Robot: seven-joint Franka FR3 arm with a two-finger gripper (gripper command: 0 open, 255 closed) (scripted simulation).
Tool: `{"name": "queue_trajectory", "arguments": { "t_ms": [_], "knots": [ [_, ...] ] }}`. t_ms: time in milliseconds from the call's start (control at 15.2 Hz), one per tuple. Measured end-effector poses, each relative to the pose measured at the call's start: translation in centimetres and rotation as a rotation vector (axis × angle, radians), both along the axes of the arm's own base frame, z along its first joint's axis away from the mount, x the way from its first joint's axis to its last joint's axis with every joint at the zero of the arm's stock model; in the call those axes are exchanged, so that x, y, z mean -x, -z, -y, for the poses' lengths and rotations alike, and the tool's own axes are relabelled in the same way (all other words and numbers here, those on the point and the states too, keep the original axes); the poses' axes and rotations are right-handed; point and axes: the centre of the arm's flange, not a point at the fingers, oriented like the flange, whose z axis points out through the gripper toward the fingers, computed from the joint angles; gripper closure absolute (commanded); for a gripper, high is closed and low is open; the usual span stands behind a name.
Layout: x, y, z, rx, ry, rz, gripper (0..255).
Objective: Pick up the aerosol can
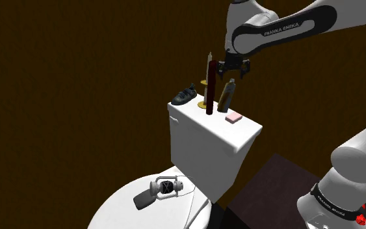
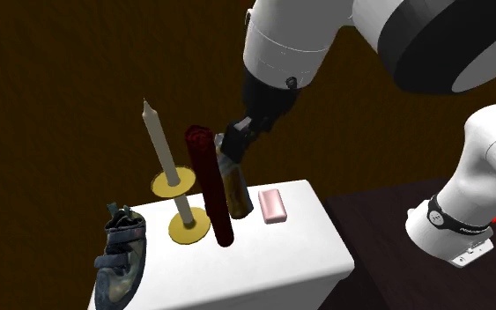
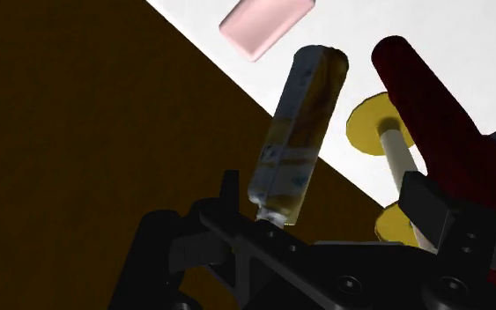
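The aerosol can stands on the white toilet tank, just beside a tall dark red cylinder. The second exterior view shows the can half tucked behind that cylinder. In the shoulder view the cylinder is upright while the can leans, its top tipped away from the cylinder.

The black gripper hangs at the can's top, on the side of the can away from the cylinder's foot. Its fingers are spread apart. In the wrist view the can's upper end sits in the gap between them, close to the finger farther from the cylinder, with a thin slit of background between the two. The other finger stands well off the can and overlaps the cylinder's upper part. Neither pad is seen pressing on the can.

A pale candle on yellow discs rises just beyond the cylinder, on the side opposite the can. A pink block lies flat on the tank lid near the cylinder, just past the can. A dark shoe rests on the lid farther from the cylinder, beyond the candle.
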Motion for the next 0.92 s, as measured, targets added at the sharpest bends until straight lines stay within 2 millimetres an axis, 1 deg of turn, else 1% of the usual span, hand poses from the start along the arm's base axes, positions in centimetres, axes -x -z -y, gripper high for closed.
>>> {"name": "queue_trajectory", "arguments": {
  "t_ms": [132,264,396,462,528,924],
  "knots": [
    [-1.8,0.9,1.5,0.012,0.089,0.009,0],
    [-3.5,2.0,3.7,0.024,0.179,0.019,0],
    [-4.8,2.9,5.9,0.037,0.269,0.028,0],
    [-5.2,3.4,6.6,0.042,0.303,0.033,0],
    [-5.5,3.9,7.0,0.045,0.322,0.035,0],
    [-5.7,7.1,7.2,0.048,0.341,0.038,0]
  ]
}}
